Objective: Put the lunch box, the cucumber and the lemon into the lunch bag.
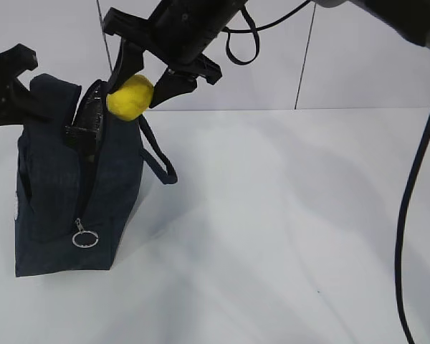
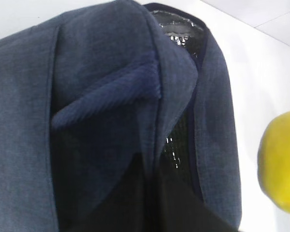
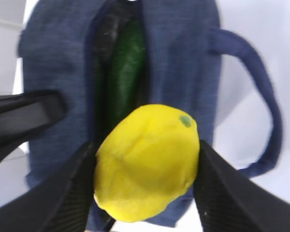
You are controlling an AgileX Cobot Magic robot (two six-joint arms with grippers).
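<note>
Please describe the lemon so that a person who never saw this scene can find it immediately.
Find the dark navy lunch bag standing at the table's left. Just above its open top, the right gripper holds the lemon between black jaws. It is the only bright yellow thing; the cucumber inside is dark green.

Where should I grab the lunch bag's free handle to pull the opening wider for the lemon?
Take the free handle at the bottom of its loop, coming from the right side of the lunch bag. It hangs clear of the bag wall there, with open table beside it, away from the right gripper holding the lemon at the opening.
</note>
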